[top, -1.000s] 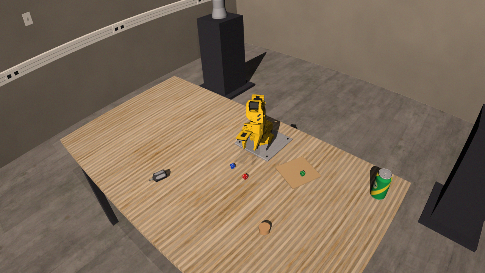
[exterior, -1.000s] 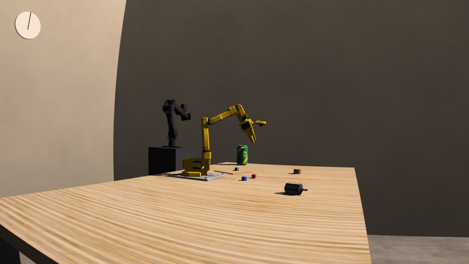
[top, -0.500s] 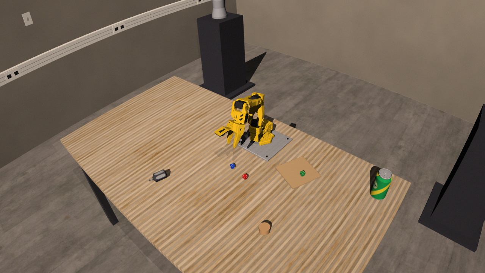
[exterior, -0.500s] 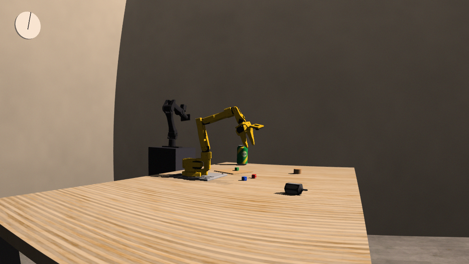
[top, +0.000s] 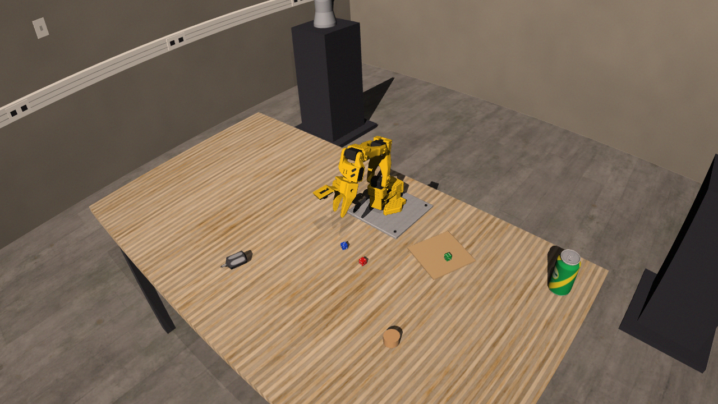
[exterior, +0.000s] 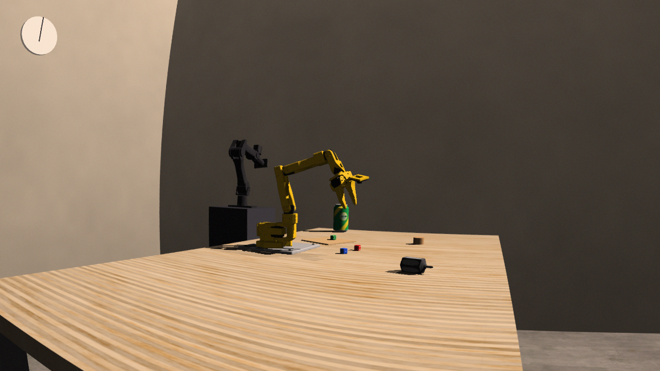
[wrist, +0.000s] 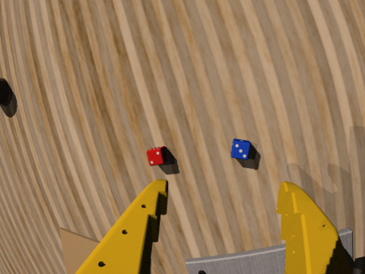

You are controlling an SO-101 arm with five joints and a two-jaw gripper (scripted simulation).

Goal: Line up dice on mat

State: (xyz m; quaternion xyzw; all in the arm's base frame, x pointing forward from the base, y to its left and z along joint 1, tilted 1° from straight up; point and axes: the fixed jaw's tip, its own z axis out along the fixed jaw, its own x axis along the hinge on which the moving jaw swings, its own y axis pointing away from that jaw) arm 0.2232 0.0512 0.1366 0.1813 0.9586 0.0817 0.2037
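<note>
Evidently, the green die's (top: 447,256) (exterior: 333,237) number is unreadable.

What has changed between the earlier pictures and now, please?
The arm has swung the gripper leftward in the top view, away from the mat. Nothing was picked up or released; its fingers stand apart with nothing between them. The red die, blue die and green die stayed put.
</note>
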